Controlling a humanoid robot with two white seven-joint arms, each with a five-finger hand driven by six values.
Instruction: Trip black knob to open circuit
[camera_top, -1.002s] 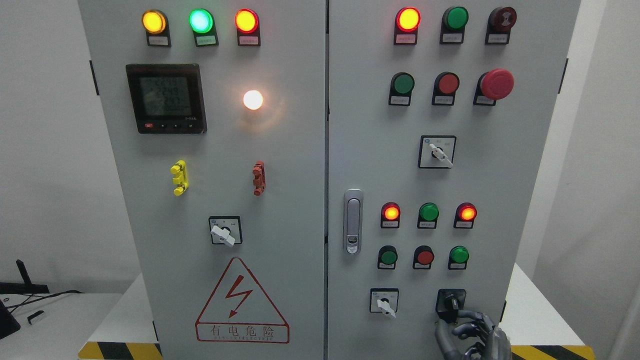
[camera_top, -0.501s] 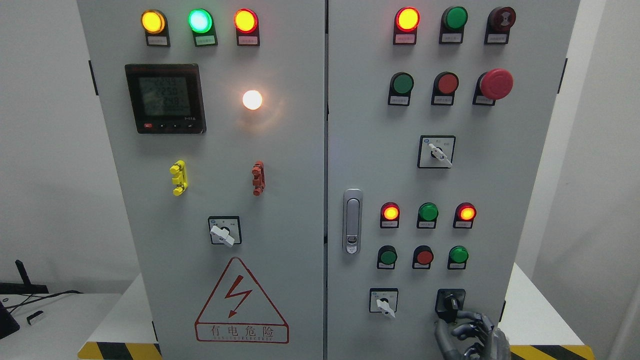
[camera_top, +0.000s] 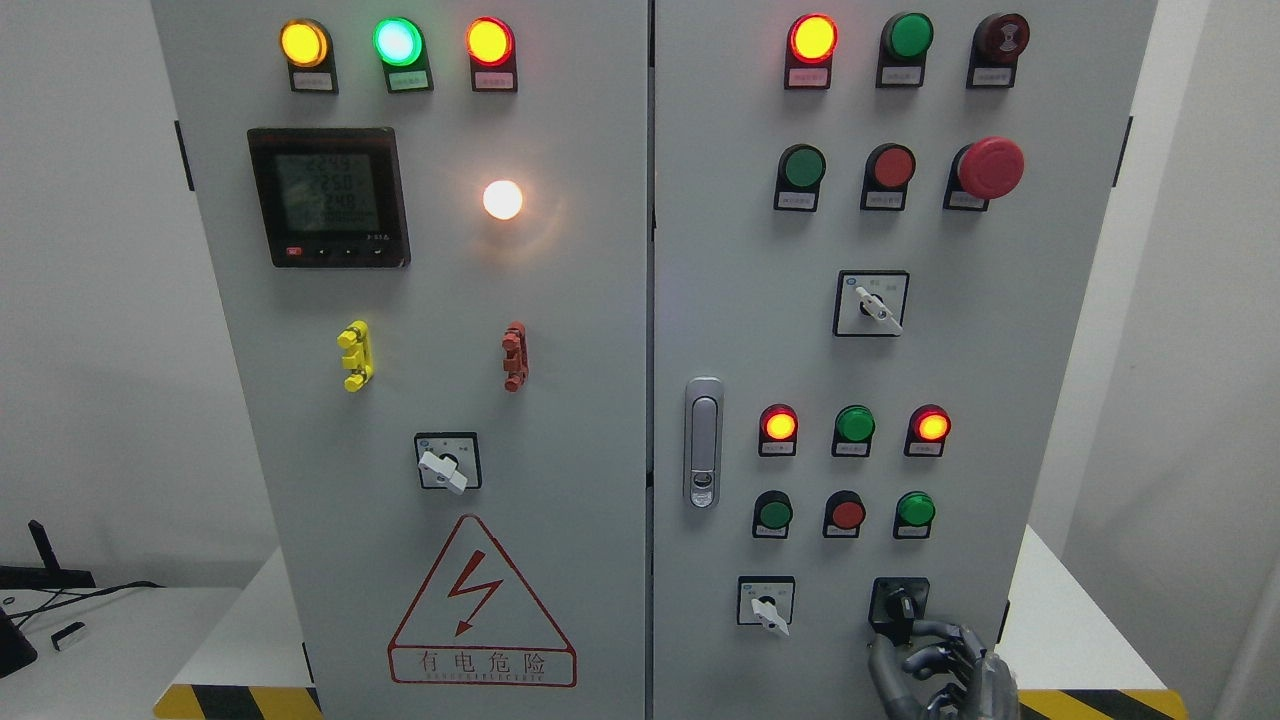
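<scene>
At the cabinet's lower right, the right hand (camera_top: 940, 662) is curling its fingers just under the black knob (camera_top: 899, 604), apparently touching without gripping; it should pinch squarely before twisting

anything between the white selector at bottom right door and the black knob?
No. Head view shows bare grey panel between white selector and black knob.

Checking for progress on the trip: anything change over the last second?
No real change. The right hand stays at the black knob, fingers curled by its lower edge; the knob looks unturned. The whole view slid very slightly left. Indicator lamps unchanged; meter digits flickered.
</scene>
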